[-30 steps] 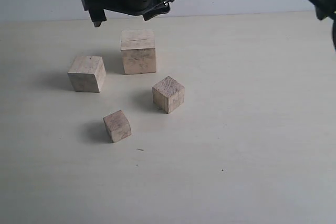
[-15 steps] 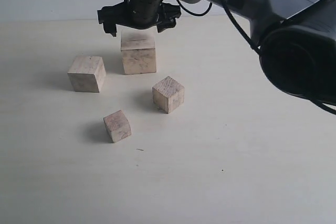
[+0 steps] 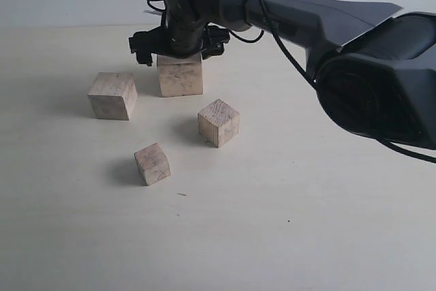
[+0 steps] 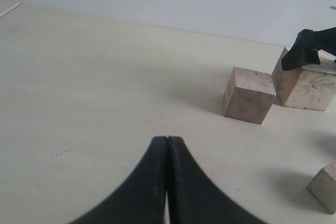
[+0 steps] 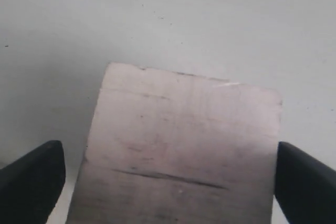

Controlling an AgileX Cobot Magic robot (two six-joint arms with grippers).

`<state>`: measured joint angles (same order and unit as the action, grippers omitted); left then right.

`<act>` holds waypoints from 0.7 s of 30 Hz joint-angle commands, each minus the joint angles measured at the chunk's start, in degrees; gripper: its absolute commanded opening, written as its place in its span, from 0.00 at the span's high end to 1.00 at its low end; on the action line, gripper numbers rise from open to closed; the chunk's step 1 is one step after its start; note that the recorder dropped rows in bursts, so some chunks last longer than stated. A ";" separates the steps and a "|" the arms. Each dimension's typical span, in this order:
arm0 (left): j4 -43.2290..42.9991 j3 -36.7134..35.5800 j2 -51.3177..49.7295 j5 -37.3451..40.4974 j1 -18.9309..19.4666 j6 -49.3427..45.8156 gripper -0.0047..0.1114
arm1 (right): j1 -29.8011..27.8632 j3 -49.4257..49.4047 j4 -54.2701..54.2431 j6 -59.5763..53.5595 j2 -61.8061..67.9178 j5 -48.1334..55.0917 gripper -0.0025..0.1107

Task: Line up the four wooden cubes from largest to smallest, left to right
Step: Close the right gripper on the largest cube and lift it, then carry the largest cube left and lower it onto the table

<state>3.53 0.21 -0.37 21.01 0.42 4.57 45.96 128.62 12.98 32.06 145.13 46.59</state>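
On your table (image 3: 306, 202), the largest cube (image 3: 180, 78) stands at the back. Your right gripper (image 3: 178, 51) hangs low over it, fingers spread wide either side, not touching. The second cube (image 3: 112, 95) sits near its left, the third cube (image 3: 219, 122) in front, and the smallest cube (image 3: 152, 163) nearest. Your left gripper (image 4: 167, 145) has its fingers pressed together, holding nothing.

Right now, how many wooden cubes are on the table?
4. The largest cube stands at the back; the second cube left of it; the third cube nearer, on the right; the smallest cube nearest the camera.
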 commanded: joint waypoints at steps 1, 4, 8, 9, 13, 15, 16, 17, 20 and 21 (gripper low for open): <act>0.30 -0.21 0.37 -0.35 0.10 -0.18 0.96 | -0.12 0.42 1.31 0.03 -0.31 -0.82 0.21; 0.30 -0.21 0.37 -0.35 0.10 -0.18 0.96 | -0.12 0.42 1.31 1.57 -0.31 0.66 0.47; 0.30 -0.21 0.37 -0.35 0.10 -0.18 0.96 | -0.12 0.42 1.11 1.11 -0.41 1.52 0.86; 0.30 -0.21 0.37 -0.35 0.10 -0.18 0.96 | 0.03 0.42 1.11 0.17 -0.41 1.68 0.94; 0.30 -0.21 0.37 -0.35 0.10 -0.18 0.96 | 0.03 0.42 -2.14 -5.17 -2.16 0.52 0.98; 0.30 -0.21 0.37 -0.35 0.10 -0.18 0.96 | 0.03 0.42 -3.88 -7.81 -3.47 -0.94 0.98; 0.30 -0.21 0.37 -0.35 0.10 -0.18 0.96 | 0.03 0.42 -4.48 -8.73 -4.32 -1.86 0.98; 0.30 -0.21 0.37 -0.35 0.10 -0.18 0.96 | 0.03 0.42 -5.40 -9.63 -5.06 -2.75 0.98; 0.30 -0.21 0.37 -0.35 0.10 -0.18 0.96 | 0.03 0.42 -12.98 -16.59 -7.76 -5.80 0.98; 0.30 -0.21 0.37 -0.35 0.10 -0.18 0.96 | 0.03 0.42 -16.65 -19.46 -8.50 -6.61 0.98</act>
<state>3.53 0.21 -0.37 21.01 0.42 4.57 45.96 128.62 3.54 19.71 140.25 44.57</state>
